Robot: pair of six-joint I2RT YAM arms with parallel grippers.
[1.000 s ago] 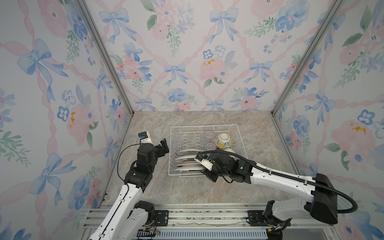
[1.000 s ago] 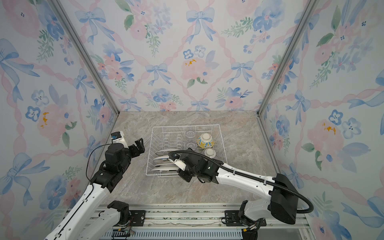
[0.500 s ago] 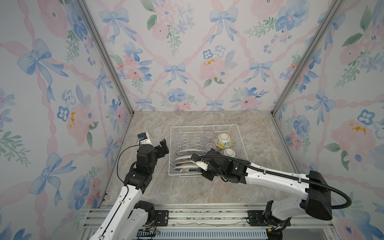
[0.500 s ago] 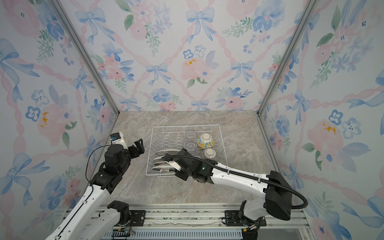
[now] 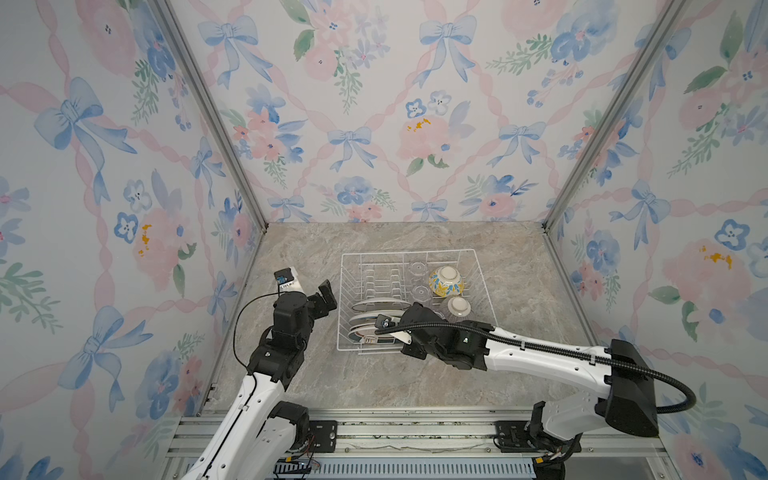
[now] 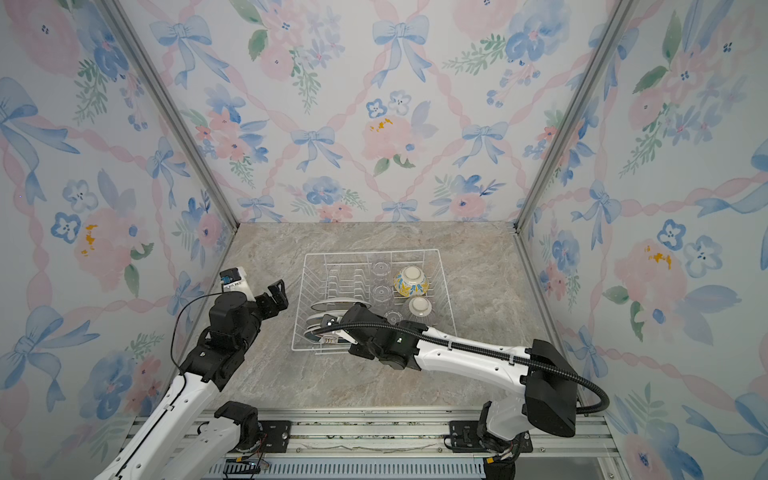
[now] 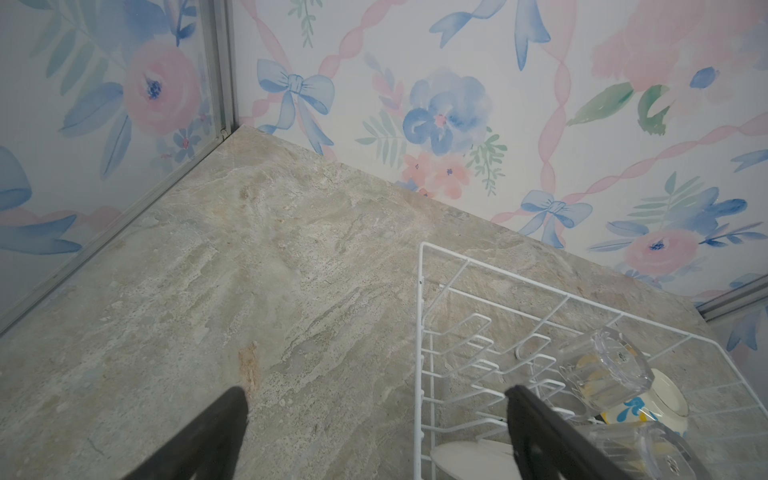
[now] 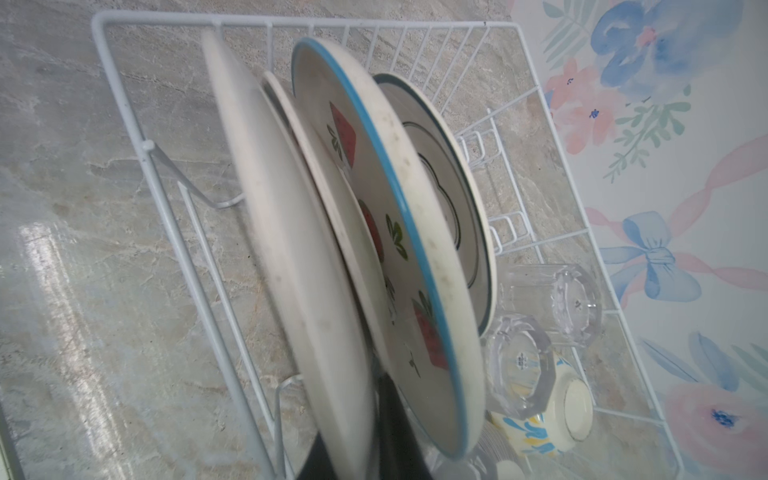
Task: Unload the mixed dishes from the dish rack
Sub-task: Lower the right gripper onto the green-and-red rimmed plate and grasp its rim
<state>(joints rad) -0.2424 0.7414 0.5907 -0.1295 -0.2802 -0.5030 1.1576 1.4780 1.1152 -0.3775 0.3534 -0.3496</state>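
The white wire dish rack stands mid-table. Several plates stand on edge at its near left. Clear glasses, a yellow-blue floral bowl and a grey-striped bowl sit upside down on its right side. My right gripper reaches in over the rack's front. It is shut on the rim of the nearest plain white plate, with one dark finger between that plate and the one behind it. My left gripper hangs open and empty beside the rack's left wall.
Floral walls with metal corner posts close in the marble table on three sides. A blue-rimmed plate leans close behind the gripped one. Bare marble lies left of the rack and in front of it.
My right gripper has edged slightly further back over the rack and closed its jaws on the nearest plate's rim. The left arm has stayed where it was.
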